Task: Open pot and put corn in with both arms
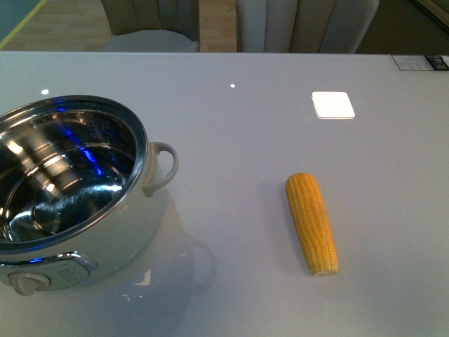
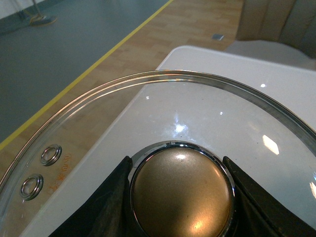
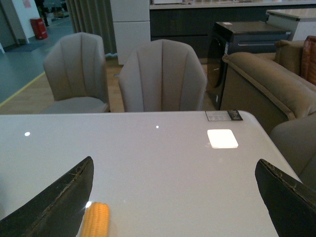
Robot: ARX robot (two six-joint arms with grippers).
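The pot (image 1: pixel 145 160) is cut off by the left edge of the front view, which shows neither arm. In the right wrist view only the tip of the corn (image 3: pixel 96 220) shows, at the bottom edge. The left gripper (image 2: pixel 180 200) clamps the gold knob (image 2: pixel 181 187) of a glass lid (image 2: pixel 197 113), whose lower part is out of frame. The right gripper (image 3: pixel 173 197) is spread wide and empty, and the corn lies on the table (image 1: pixel 231 140) right of centre in the front view, well apart from the open pot.
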